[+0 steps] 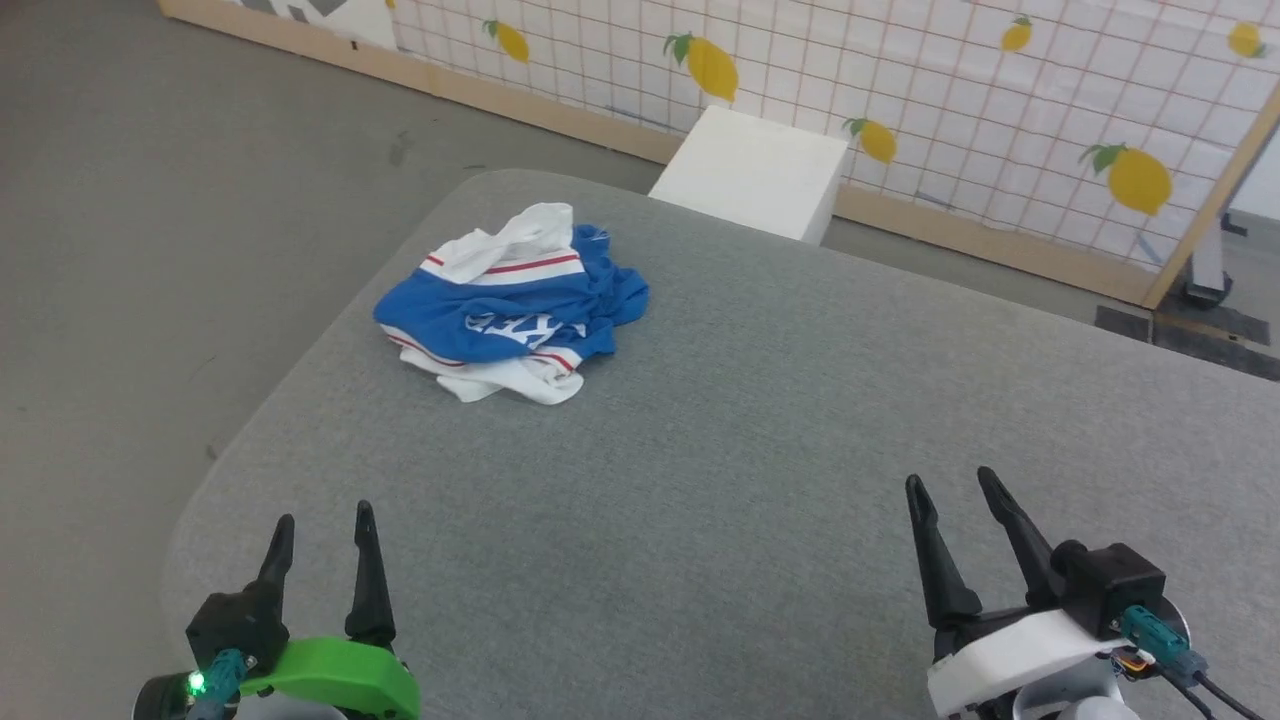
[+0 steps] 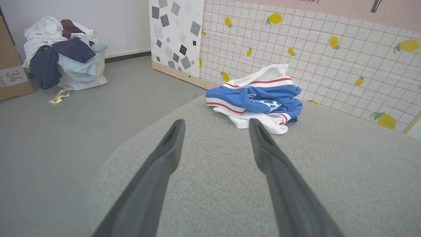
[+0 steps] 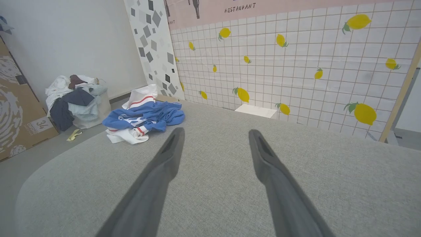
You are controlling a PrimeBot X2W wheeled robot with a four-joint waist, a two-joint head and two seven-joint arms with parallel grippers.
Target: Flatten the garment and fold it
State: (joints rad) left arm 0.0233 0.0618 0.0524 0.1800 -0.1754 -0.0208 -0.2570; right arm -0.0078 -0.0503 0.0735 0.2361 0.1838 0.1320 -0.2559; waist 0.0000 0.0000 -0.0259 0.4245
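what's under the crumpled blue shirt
The garment lies bunched on the grey table; white sleeve fabric shows beneath the blue. Whatever else lies under the heap is covered.

Grey floor (image 1: 150, 200), grey fabric table (image 1: 750, 430), lemon-print tiled wall (image 1: 1000, 100), white box (image 1: 755, 170), clothes heap (image 2: 62, 52)

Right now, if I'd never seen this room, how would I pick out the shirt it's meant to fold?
Find the grey cushioned table in front of the lemon-patterned wall. Near its far left corner lies a crumpled shirt. Its royal blue body and white, red-striped sleeves set it apart from the muted laundry heap on the floor.
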